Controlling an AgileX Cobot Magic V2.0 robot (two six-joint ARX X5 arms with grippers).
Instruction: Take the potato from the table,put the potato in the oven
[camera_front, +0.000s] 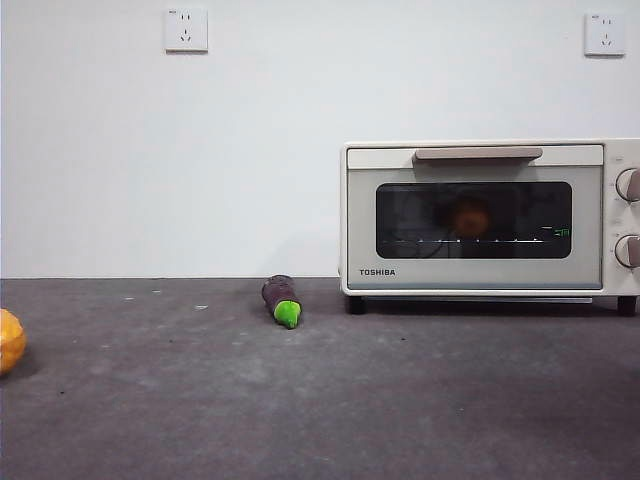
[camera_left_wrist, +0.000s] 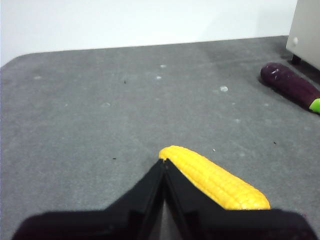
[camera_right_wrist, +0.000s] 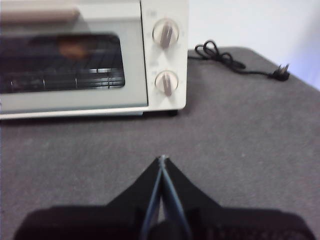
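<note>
Behind the dark glass door of the boxy cream oven (camera_front: 475, 215), at the 3 o'clock side of the rough speckled grey desk (camera_front: 300, 400), the potato (camera_front: 469, 216) shows as a dim round orange-brown blur on the rack, while both jaws, left (camera_left_wrist: 164, 162) and right (camera_right_wrist: 162, 159), sit pressed together and empty.

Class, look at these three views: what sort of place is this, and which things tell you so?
Probably a staged kitchen test bench, not a home kitchen: a toaster oven sits on a bare grey table against a plain white wall, with a toy-like eggplant and corn cob lying loose.
</note>
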